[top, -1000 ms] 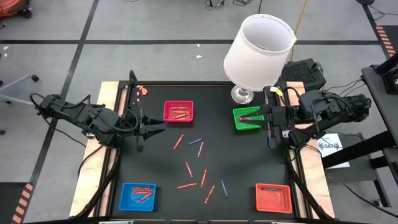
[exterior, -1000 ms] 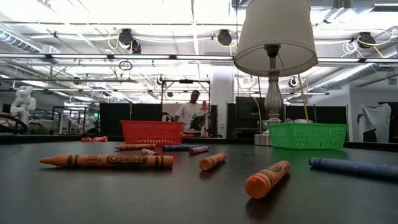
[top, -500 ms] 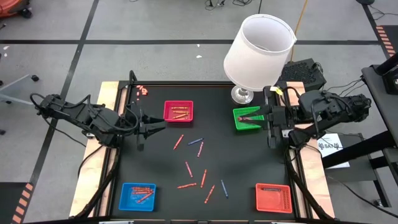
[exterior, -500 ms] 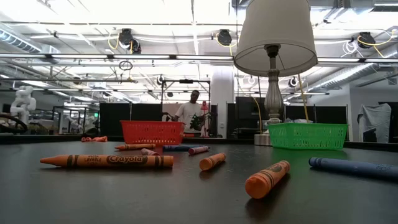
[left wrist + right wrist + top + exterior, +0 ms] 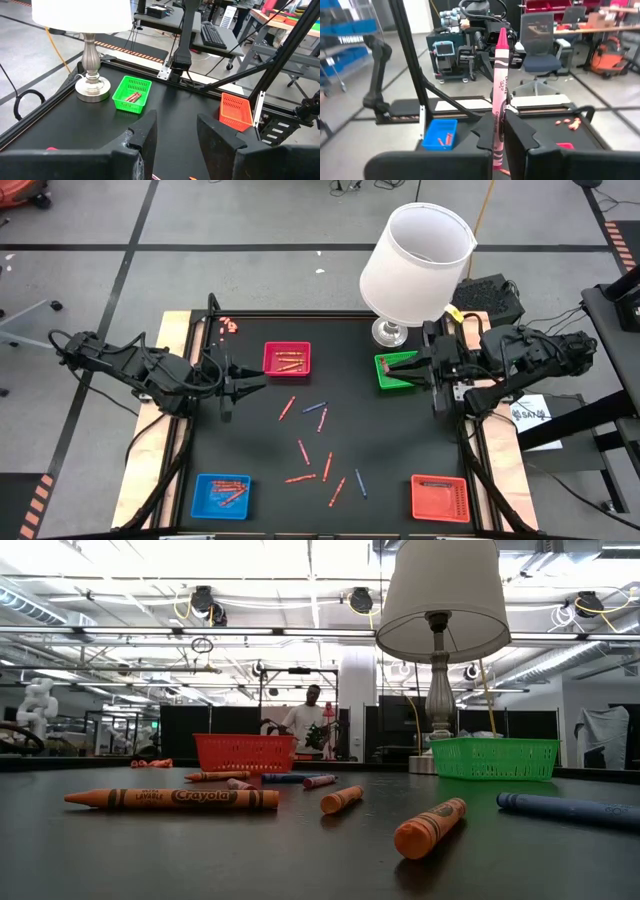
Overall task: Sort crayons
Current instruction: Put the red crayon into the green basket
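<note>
Several loose crayons [image 5: 320,450] lie flat in the middle of the black table; the low view shows an orange one [image 5: 172,798] close up. My right gripper [image 5: 405,363] hovers over the green tray [image 5: 397,371] at the far right, shut on a pink-red crayon [image 5: 499,75]. My left gripper [image 5: 252,383] stands open above the table's left part, beside the far red tray [image 5: 287,359], with nothing between its fingers [image 5: 145,137]. Neither gripper shows in the low view. My right gripper pinches the pink-red crayon's paper-wrapped shaft [image 5: 497,117] between its two fingers, nearer its blunt end than its tip. The fingers reach level from the table's right side and lie across the crayon. The crayon is lifted clear, its pointed tip [image 5: 502,32] standing well out past the fingers.
A white-shaded lamp [image 5: 415,265] stands just behind the green tray, close to my right gripper. A blue tray [image 5: 221,494] with crayons sits near left, an orange-red tray [image 5: 440,497] near right. The green tray [image 5: 132,93] holds some crayons.
My right gripper has rolled about its own pointing line while staying over the green tray, turning the held crayon with it. It has stayed shut on the crayon.
</note>
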Robot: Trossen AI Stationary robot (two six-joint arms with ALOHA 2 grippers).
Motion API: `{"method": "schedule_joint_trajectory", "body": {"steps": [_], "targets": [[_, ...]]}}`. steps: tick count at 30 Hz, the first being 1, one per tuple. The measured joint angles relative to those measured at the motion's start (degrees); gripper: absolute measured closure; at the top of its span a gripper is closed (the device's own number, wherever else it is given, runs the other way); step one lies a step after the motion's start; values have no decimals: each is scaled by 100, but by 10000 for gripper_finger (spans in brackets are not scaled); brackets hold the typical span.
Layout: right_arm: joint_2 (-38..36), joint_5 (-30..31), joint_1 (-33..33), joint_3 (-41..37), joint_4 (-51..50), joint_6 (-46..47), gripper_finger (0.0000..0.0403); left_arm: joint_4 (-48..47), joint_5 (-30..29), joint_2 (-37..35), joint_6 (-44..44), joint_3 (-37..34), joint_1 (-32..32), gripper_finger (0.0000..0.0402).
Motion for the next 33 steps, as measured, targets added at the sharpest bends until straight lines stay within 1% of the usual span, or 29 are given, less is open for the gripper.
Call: {"method": "schedule_joint_trajectory", "body": {"steps": [19, 25, 33], "targets": [[0, -6, 0, 0, 0, 1417, 394, -1, 2, 104, -9, 0, 0, 262], [0, -19, 0, 0, 0, 1491, 394, -1, 2, 217, -12, 0, 0, 262], [-2, -15, 0, 0, -175, 1855, 394, 116, 6, 297, -15, 0, 0, 262]]}}
